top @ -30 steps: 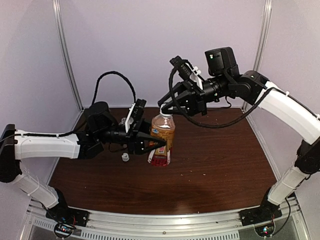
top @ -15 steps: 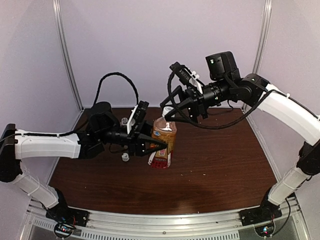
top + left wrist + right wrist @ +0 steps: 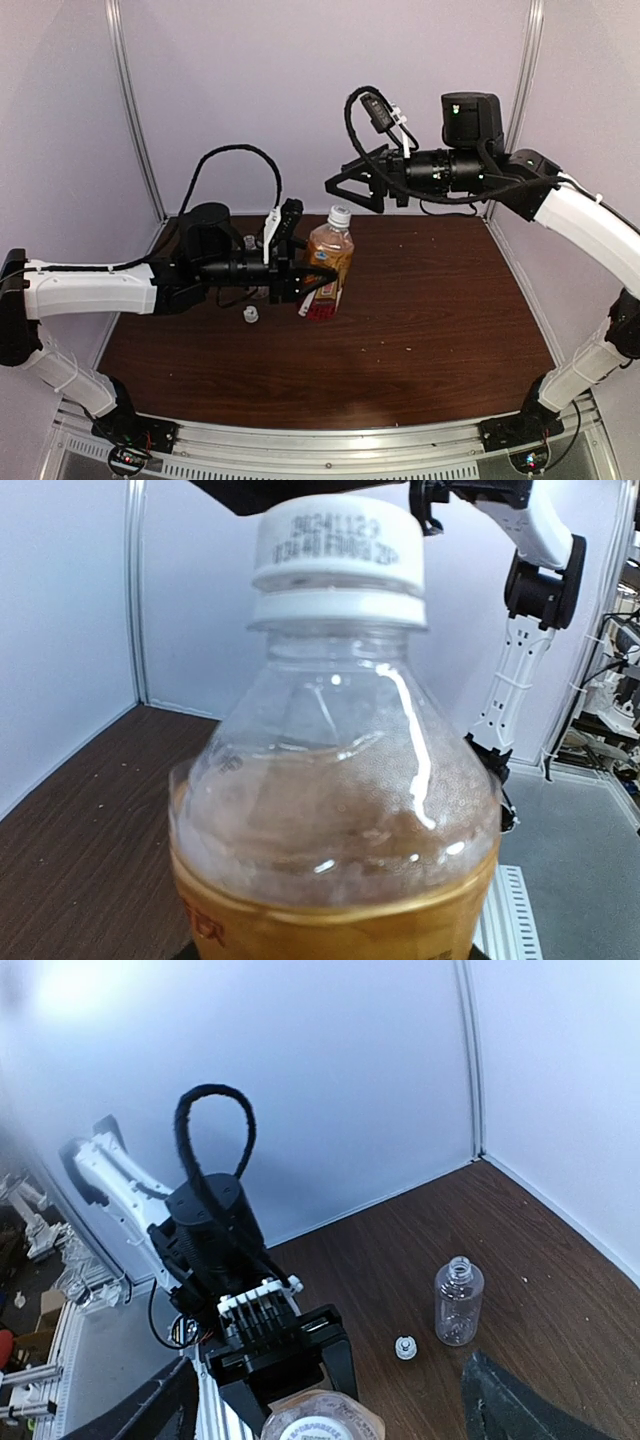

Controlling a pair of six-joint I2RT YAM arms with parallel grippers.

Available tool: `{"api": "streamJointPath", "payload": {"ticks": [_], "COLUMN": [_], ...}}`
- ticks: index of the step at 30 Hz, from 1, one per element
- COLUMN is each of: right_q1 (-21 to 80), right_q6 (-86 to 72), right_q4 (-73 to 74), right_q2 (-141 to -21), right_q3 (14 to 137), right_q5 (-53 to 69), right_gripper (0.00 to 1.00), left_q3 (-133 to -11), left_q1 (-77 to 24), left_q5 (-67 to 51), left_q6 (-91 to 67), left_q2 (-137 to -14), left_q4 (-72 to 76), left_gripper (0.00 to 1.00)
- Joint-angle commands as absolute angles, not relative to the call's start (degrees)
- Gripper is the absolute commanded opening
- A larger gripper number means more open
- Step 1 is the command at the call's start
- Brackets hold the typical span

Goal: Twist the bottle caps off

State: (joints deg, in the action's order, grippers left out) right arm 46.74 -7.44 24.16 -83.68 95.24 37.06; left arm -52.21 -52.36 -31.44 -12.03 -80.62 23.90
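Your left gripper (image 3: pixel 308 283) pinches the small plastic bottle of amber-brown liquid (image 3: pixel 330 255) at its red-and-white label, holding it tilted. Its round white plastic cap (image 3: pixel 338 540) sits on the neck, and only the left wrist view shows the code printed on it. Your right gripper (image 3: pixel 335 186) hangs above and to the right, fingers (image 3: pixel 150 1410) spread. The right wrist view alone shows the clear colourless bottle (image 3: pixel 458 1303) plainly: upright on the dark wooden table (image 3: pixel 560 1290), mouth bare, with a loose white cap (image 3: pixel 405 1347) just beside it.

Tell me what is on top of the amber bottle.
A white cap sits on the amber bottle, with a printed code on its side. The bottle's opening beneath is covered.
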Motion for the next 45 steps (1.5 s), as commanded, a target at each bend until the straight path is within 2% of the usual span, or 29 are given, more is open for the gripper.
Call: {"api": "streamJointPath", "payload": {"ticks": [1,5,13,30,45], "right_q1": [47.74,48.86,50.24,50.53,50.49], "right_q6": [-17.88,-20.10,-21.84,-21.77,-21.18], "right_q4": [22.29,23.17,23.93,20.17,17.66], "right_q2": [-84.66,-86.54,-89.48,-88.22,-86.76], "right_q3": [94.42,94.41,94.65,90.67,89.32], "right_q5": [21.74,17.37,16.39,18.85,19.24], "right_gripper": [0.91,0.91,0.89,0.57,0.61], "left_q3": [-54.31,-54.40,-54.58,-54.58,-54.76], "left_q1": [-52.64,-52.62,-52.65,-52.65,-52.64], "left_q5": [-23.67,-19.35,-13.96,-10.77,-10.96], "left_q6": [-10.32,-10.21,-9.36,-9.03,-8.78], "left_q2": [-78.70,-78.28,-77.44,-76.99,-77.27], "left_q4": [22.35,20.68,18.27,16.72,16.21], "left_gripper": [0.18,0.18,0.18,0.18,0.18]}}
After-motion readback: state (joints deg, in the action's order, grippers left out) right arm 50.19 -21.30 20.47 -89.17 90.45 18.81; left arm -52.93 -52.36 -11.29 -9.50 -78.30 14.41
